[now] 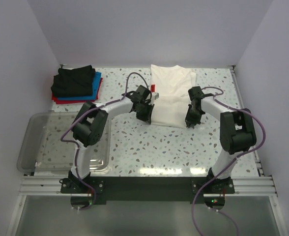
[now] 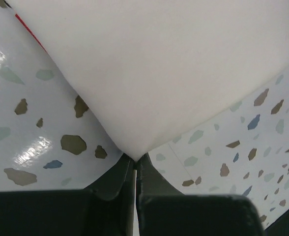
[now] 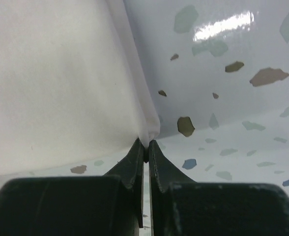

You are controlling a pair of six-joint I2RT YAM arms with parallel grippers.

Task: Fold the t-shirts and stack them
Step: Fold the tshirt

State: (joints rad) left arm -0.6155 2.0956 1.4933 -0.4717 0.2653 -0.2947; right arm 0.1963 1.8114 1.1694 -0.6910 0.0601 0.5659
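1. Corners of the white t-shirt [image 1: 171,93] sit pinched in my closed jaws: left gripper [image 2: 135,160] on the near-left one, right gripper [image 3: 147,145] on the near-right.
2. It lies flat at the far middle of the table [image 1: 149,147], white side up, with a red sliver at its left edge.
3. Far left, the folded tees [image 1: 75,82] are stacked, black over blue and red; the clear tub [image 1: 25,147] sits near left.

No legible text, label, brand, number or sign in any view. The red print [image 1: 153,88] at the left edge of the white tee [image 1: 171,96] shows no readable characters.
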